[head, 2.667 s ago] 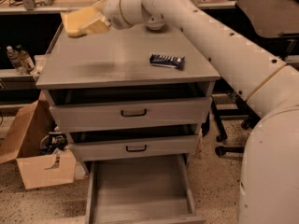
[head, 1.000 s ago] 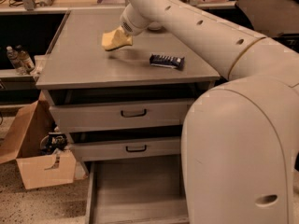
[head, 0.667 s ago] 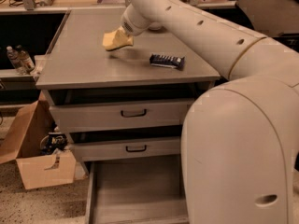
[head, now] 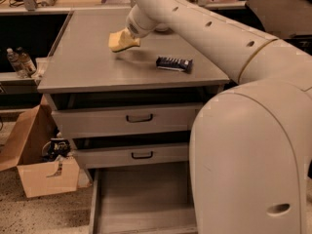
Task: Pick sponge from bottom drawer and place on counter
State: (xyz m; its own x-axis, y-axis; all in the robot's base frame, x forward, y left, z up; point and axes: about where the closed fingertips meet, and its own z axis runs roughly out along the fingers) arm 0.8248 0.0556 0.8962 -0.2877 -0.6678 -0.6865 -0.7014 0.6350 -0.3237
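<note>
- Far to the left of the end effector and lower down, two bottles [head: 18,61] stand beside the desk.
- Below and left of the end effector, an open cardboard box [head: 46,172] sits on the floor against the cabinet.
- The end effector [head: 125,38] hangs low over the left-centre of the desk [head: 83,72], letting go of a yellow sponge [head: 119,43]. The sponge is tilted with its shadow just beneath; it is not touching the desk.
- To the right of the end effector and nearer the front edge, a dark blue bar [head: 174,63] lies flat on the desk, apart from the sponge.
- Straight below the end effector, two drawers with black handles [head: 139,118] stand slightly ajar. Under them, the bottom drawer [head: 141,196] is pulled out.
- Right of the end effector, the white arm [head: 219,38] sweeps back to the robot's body in the foreground.
</note>
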